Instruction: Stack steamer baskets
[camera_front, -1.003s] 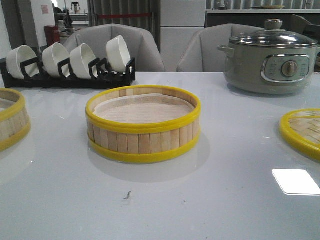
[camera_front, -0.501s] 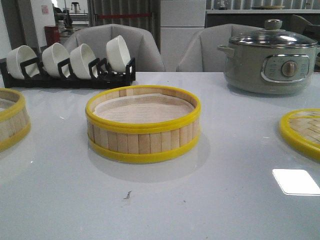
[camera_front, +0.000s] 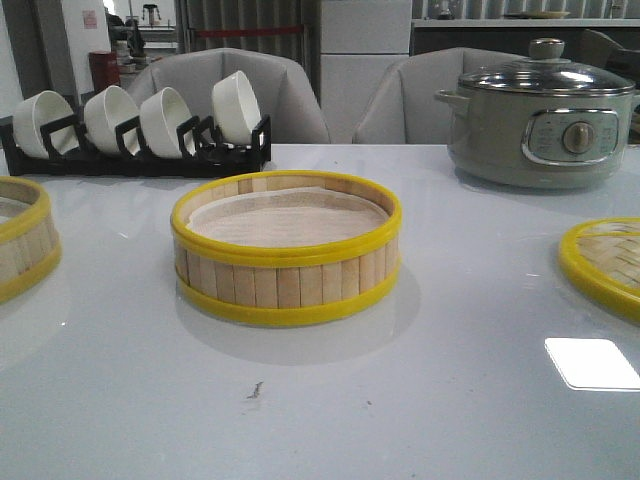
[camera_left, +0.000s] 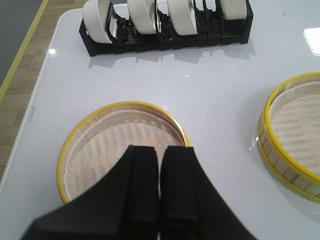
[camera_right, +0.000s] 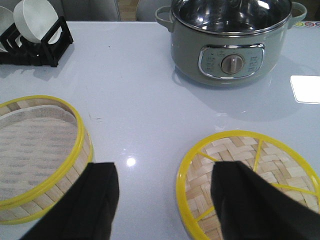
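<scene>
Nothing's budged since a second ago. Center steamer basket (camera_front: 286, 247) waits mid-table, second basket (camera_front: 20, 250) at 9 o'clock. Left gripper (camera_left: 160, 195) pressed together above it; right gripper (camera_right: 165, 200) spread, nothing held.

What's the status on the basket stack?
Left tool shut above left basket; right tool open, empty. Centre basket alone, unstacked. Nothing between them.

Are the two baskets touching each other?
Apart. The left wrist view shows bare table between the left basket and the middle basket.
</scene>
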